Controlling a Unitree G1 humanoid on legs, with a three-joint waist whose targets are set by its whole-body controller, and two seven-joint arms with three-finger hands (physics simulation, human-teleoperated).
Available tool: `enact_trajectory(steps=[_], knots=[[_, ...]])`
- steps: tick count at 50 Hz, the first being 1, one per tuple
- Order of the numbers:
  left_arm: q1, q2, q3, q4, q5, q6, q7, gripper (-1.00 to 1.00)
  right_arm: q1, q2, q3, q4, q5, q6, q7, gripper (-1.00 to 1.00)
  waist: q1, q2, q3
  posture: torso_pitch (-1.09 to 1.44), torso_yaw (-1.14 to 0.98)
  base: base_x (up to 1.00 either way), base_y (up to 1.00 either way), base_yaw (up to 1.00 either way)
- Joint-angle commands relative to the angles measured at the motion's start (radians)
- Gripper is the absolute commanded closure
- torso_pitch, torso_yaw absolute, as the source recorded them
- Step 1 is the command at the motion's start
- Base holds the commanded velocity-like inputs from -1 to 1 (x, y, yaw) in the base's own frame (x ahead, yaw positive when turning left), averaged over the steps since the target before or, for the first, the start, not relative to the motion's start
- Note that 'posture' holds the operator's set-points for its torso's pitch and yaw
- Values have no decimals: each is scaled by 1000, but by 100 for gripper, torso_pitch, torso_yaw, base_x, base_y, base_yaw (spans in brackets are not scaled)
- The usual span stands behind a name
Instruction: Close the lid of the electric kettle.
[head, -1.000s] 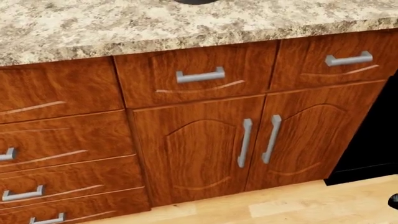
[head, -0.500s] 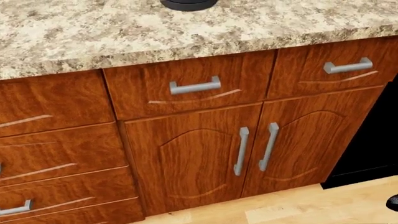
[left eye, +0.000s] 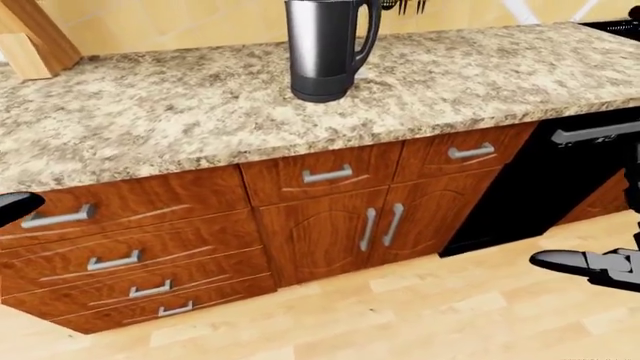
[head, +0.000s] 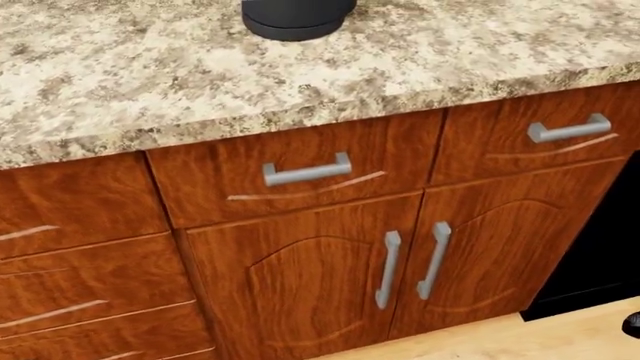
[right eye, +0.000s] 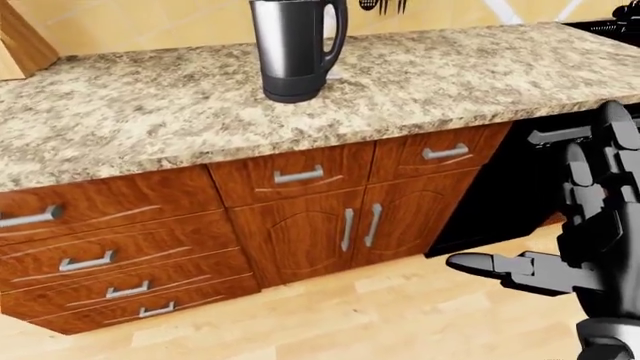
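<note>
Change vs earlier: whole head view has shifted, so camera moved, not the objects. Countertop (head: 420, 52) edge sits lower in frame now, and more of the kettle base shows at top.
Kettle: electric kettle (left eye: 322, 46) stands upright on the countertop, well in from its near edge. Steel body, black base and handle, handle on view's right. Top is cut off by frame in both eye views, so lid can't be seen; lid state: can't tell.
Counter edge: runs across eye views, dropping toward the left. Bare speckled stone lies all round the kettle.
Below edge: wood drawers (left eye: 315, 174) in a row, double cabinet doors (left eye: 375, 229) under them, drawer stack (left eye: 130, 262) at view's left. Black appliance front (left eye: 560, 172) to view's right of the doors.
Floor: light wood floor (left eye: 400, 307), open along the cabinet run.
R hand: right hand (right eye: 585, 247) at right edge of right-eye view, low, over the floor, fingers (right eye: 495, 264) spread, gripping nothing. Well apart from the kettle, below counter level and to view's right of it.
L hand: only a dark rounded bit of left hand (left eye: 15, 206) at left edge of left-eye view, at drawer height; fingers not visible, open or closed can't tell. Also well apart from the kettle.
</note>
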Motion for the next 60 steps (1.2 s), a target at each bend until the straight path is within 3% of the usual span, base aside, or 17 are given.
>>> enact_trajectory(steps=[1,2,3,8,12,14,23,27,36,40,41,43,49,53,54,56,60], knots=[[-11,15,2,-19,0,-28,-6,-100,-5,-21,-15,-8,7,-21,-17,-100,-3,-13,-16,0,0,16,0,0],[-11,17,6,-22,-3,-24,-5,-100,-3,-17,-12,-8,1,-24,-14,-100,-5,-32,-15,0,0,16,0,0],[-12,17,7,-23,-5,-22,-5,-100,-5,-12,-9,-8,-7,-25,-9,-100,-17,8,-12,0,0,17,0,0],[-9,17,12,-28,-7,-17,-5,-100,-6,-14,-14,-8,-3,-22,-8,-100,-23,9,-12,0,0,17,0,0],[-9,22,18,-31,-13,-10,-3,-100,-2,-24,-18,-8,15,-22,-21,-100,-30,56,2,0,0,17,0,0],[-10,24,21,-33,-16,-6,-1,-100,0,-25,-18,-8,17,-24,-23,-100,-32,112,-16,0,0,17,0,0],[-9,24,19,-27,-13,-10,-3,-100,-13,6,-4,-8,-35,-22,14,-100,-8,53,-5,0,0,17,0,0],[-10,27,24,-32,-20,-3,0,-100,-6,-1,-2,-8,-25,-29,4,-100,-4,-27,-21,0,0,17,0,0],[-7,21,17,-21,-10,-18,-6,-100,-6,2,1,-8,-28,-28,7,-100,-27,36,2,0,0,17,0,0],[-8,22,17,-25,-11,-16,-5,-100,-8,10,-3,-8,-36,-28,18,-100,-30,129,-22,0,0,17,0,0],[-10,24,18,-26,-13,-13,-4,-100,-9,8,-7,-8,-33,-26,17,-100,-18,84,-11,0,0,17,0,0],[-7,21,15,-24,-9,-18,-6,-100,-10,8,-4,-8,-35,-27,17,-100,-14,100,-7,0,0,16,0,0],[-9,25,19,-31,-15,-9,-3,-100,-14,11,-7,-8,-41,-22,24,-100,-6,50,-5,0,0,17,0,0],[-9,26,21,-31,-16,-7,-2,-100,-12,3,-7,-8,-28,-23,12,-100,-4,-41,-24,0,0,17,0,0],[-9,25,20,-30,-15,-9,-3,-100,-12,2,-8,-8,-27,-23,11,-100,-15,7,-13,0,0,16,0,0],[-10,25,18,-28,-13,-12,-3,-100,-12,4,-9,-8,-28,-23,13,-100,-19,-13,-9,0,0,16,0,0],[-10,22,13,-21,-7,-22,-6,-100,-14,5,-6,-8,-32,-22,15,-100,-25,19,-5,0,0,17,0,0]])
